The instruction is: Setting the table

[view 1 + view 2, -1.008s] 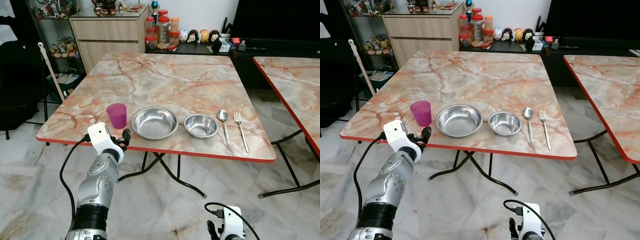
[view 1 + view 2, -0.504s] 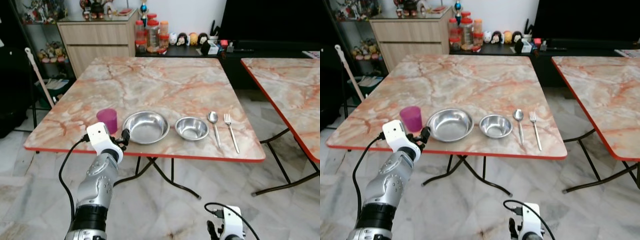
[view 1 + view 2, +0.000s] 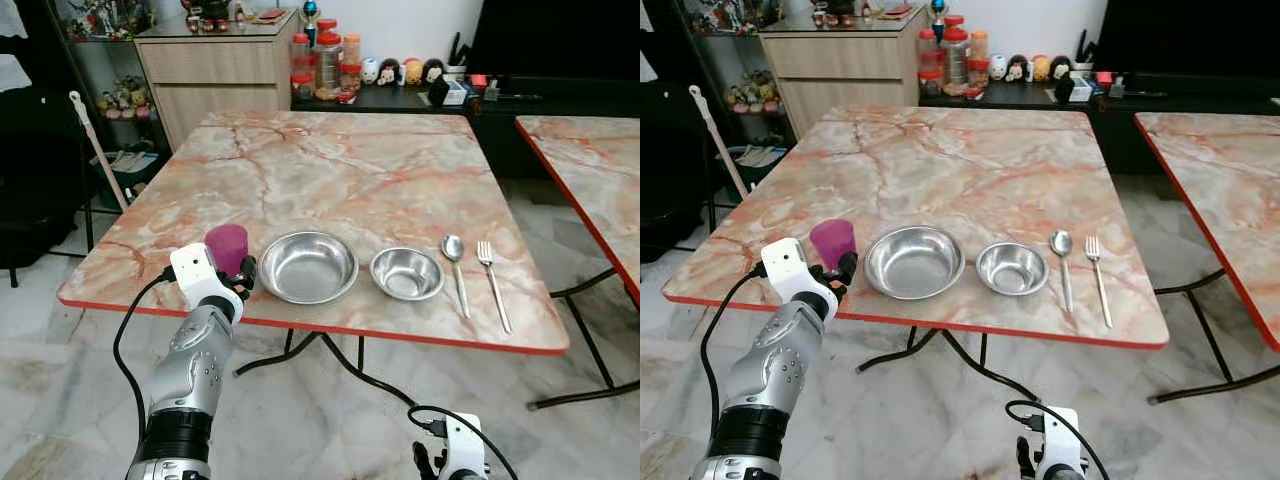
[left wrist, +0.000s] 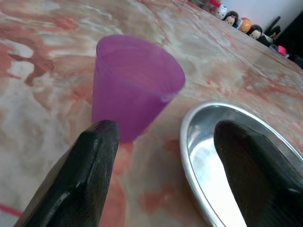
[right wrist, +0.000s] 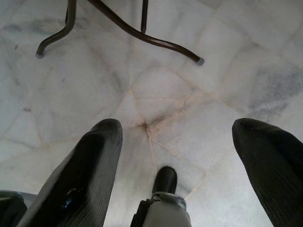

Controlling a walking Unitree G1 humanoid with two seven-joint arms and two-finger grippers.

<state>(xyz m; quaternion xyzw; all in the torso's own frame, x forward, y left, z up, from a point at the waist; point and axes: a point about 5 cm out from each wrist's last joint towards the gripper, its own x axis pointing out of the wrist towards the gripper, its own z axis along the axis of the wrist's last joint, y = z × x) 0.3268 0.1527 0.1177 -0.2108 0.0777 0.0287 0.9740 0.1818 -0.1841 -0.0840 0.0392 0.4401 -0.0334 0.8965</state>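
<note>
A purple cup [image 3: 228, 246] stands upright near the front left of the marble table [image 3: 330, 170]. To its right lie a large steel bowl [image 3: 308, 266], a small steel bowl [image 3: 407, 273], a spoon [image 3: 455, 265] and a fork [image 3: 493, 270], all in a row along the front edge. My left gripper [image 4: 161, 161] is open just short of the cup [image 4: 132, 85], its fingers apart with the cup and the large bowl's rim [image 4: 199, 156] ahead of them. My right gripper [image 5: 175, 156] hangs open low over the floor.
A second marble table [image 3: 590, 160] stands to the right with a gap between. Behind the table are a wooden cabinet [image 3: 215, 65], jars [image 3: 325, 60] and a dark shelf. A mop handle [image 3: 100, 145] leans at the left. Folding table legs [image 5: 137, 35] cross the tiled floor.
The camera has shifted, and the table sits differently in the picture. My left gripper has drawn closer to the purple cup, which now stands right beyond its fingers.
</note>
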